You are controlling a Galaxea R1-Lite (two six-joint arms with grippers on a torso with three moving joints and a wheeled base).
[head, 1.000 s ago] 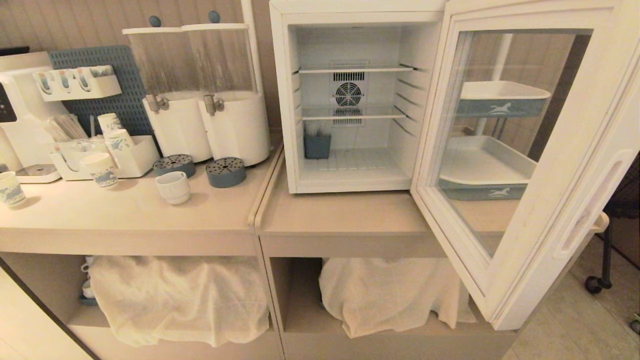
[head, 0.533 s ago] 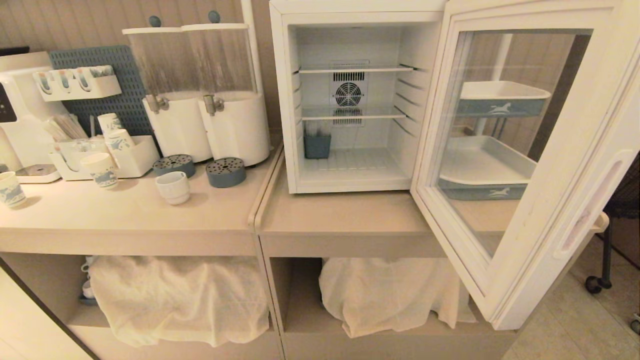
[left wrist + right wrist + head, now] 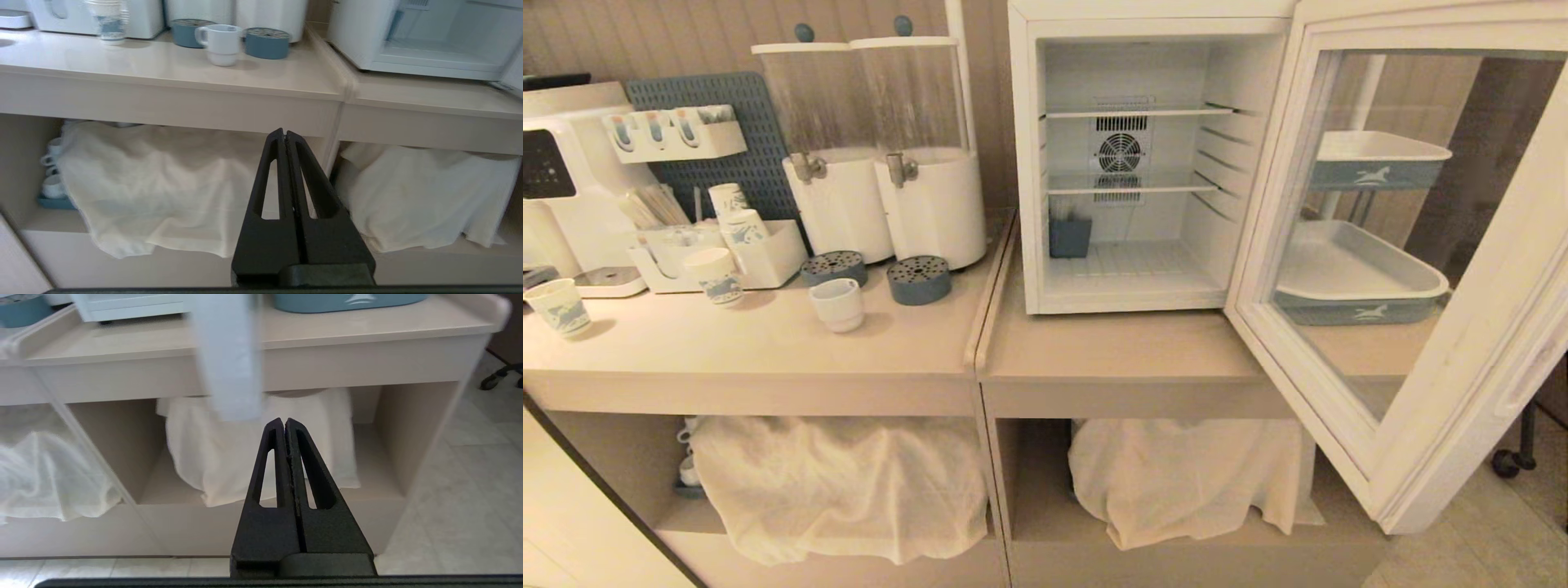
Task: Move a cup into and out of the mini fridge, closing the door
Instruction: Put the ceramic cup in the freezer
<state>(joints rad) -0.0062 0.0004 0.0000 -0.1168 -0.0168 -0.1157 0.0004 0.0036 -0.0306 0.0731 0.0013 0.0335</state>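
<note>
sitting with both grippers, left [image 3: 284, 134] and right [image 3: 284, 422], pinched closed on nothing, we've got the cup [image 3: 837, 305] on the counter [image 3: 768, 351] beside the fridge [image 3: 1127, 163], door [image 3: 1405, 269] wide open for loading.

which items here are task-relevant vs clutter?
Task-relevant:
- cup, on the counter, in front of the dispensers
- mini fridge, cup not inside
- door, swung wide open

Clutter:
- paper cups
- two drink dispensers
- blue drip trays
- stacked trays behind the door glass
- cloths on the lower shelf
</note>
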